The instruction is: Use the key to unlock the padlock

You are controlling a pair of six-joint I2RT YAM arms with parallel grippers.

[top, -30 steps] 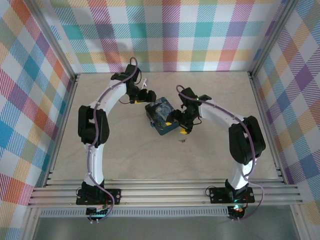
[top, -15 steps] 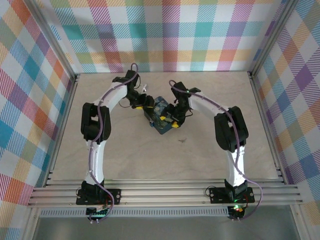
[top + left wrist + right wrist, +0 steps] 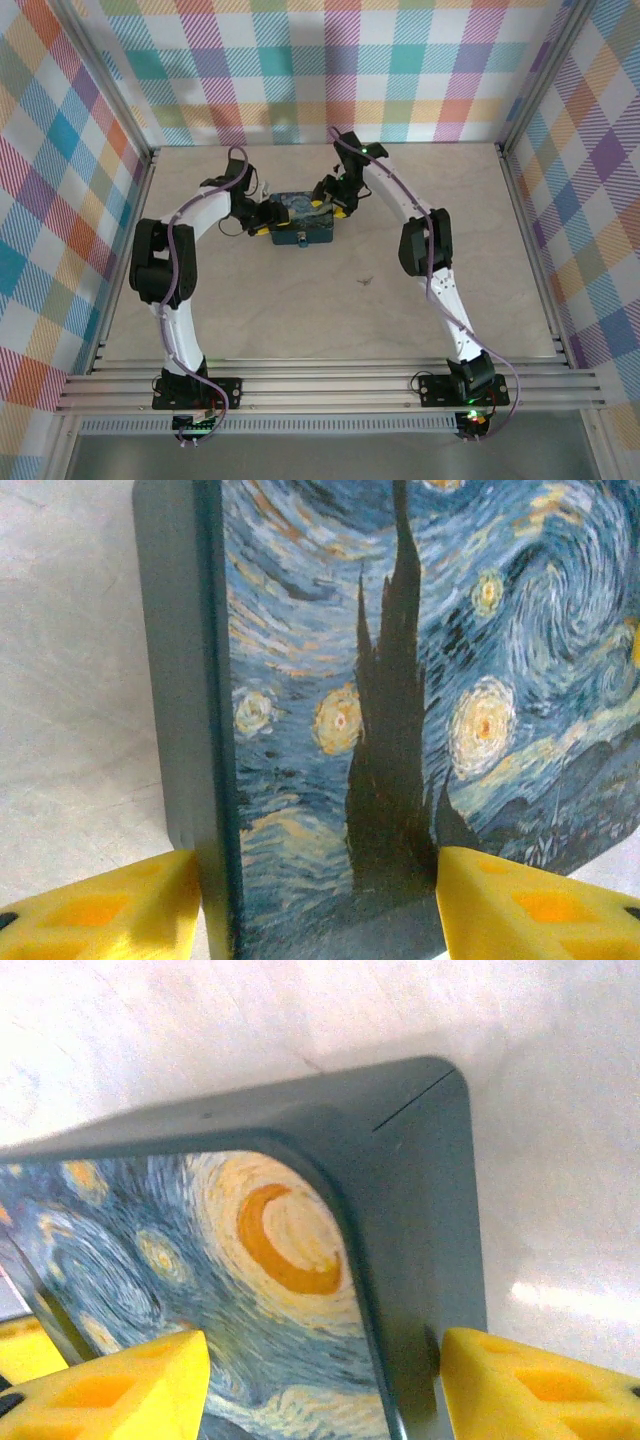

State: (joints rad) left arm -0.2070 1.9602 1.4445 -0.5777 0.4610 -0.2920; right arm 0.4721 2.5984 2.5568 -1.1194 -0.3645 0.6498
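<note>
The square dark-blue box (image 3: 303, 226) with the swirling painting print lies at the back middle of the table. A tiny blue lump on its near wall looks like the padlock (image 3: 301, 240). My left gripper (image 3: 262, 221) grips the box's left end: one yellow pad presses the side wall, the other the printed lid (image 3: 400, 680). My right gripper (image 3: 328, 206) clamps the far right corner of the box (image 3: 300, 1250). In the wrist views the left gripper (image 3: 320, 905) and right gripper (image 3: 325, 1385) each straddle the box. The key (image 3: 366, 281) is a tiny dark speck on the wood, in front of the box.
The pale wooden table (image 3: 250, 320) is walled by checked panels on three sides. Aluminium rails (image 3: 330, 385) run along the near edge, where both arm bases are bolted. Both arms arch inward towards the box.
Both grippers have closed onto the box and carried it back and to the left, turning it square to the table. The key has stayed where it was.
</note>
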